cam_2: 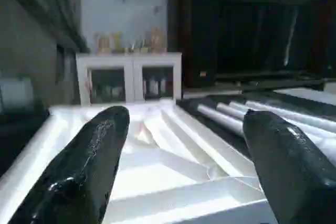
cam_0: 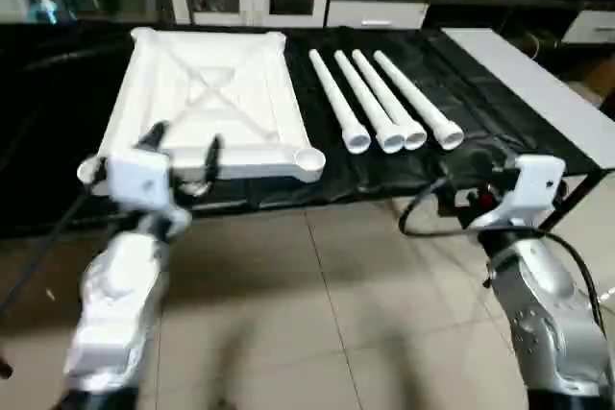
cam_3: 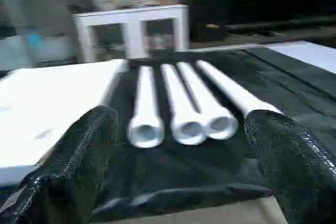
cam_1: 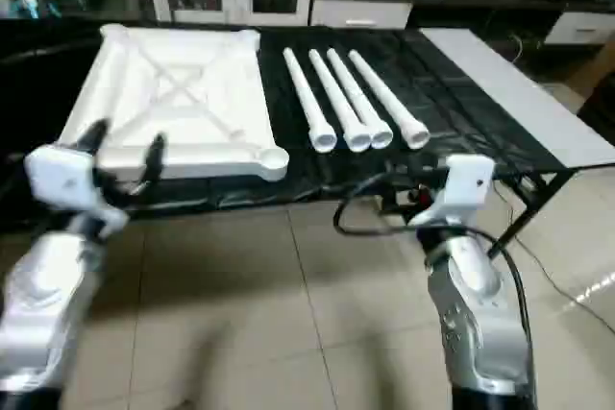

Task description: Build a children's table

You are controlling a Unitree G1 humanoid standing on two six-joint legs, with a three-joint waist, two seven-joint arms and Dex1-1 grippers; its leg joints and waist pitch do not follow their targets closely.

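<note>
The tabletop (cam_0: pixel 213 108) lies upside down on the black table cover (cam_0: pixel 461 84), so its crossed ribs face up. It has a round socket (cam_0: pixel 308 161) at the near corner. Just beside the tabletop, on the side away from the left arm, four legs (cam_0: pixel 384 103) lie in a row, close together. Past the legs, at the far side of the cover, lies a flat white board (cam_0: pixel 538 84).

Nothing is joined yet, so I think the job is only at its start: reaching for a first leg. The left gripper (cam_0: pixel 183 153) hangs at the near edge of the tabletop, spread wide and holding nothing. The right gripper (cam_3: pixel 184 145) is in front of the legs' near ends, also spread wide and empty.

Next, the right gripper likely needs to go forward, close around one leg, and bring its end to a socket.

The right wrist view looks right into the legs' hollow ends. The head views show the whole tabletop and all four legs together.
</note>
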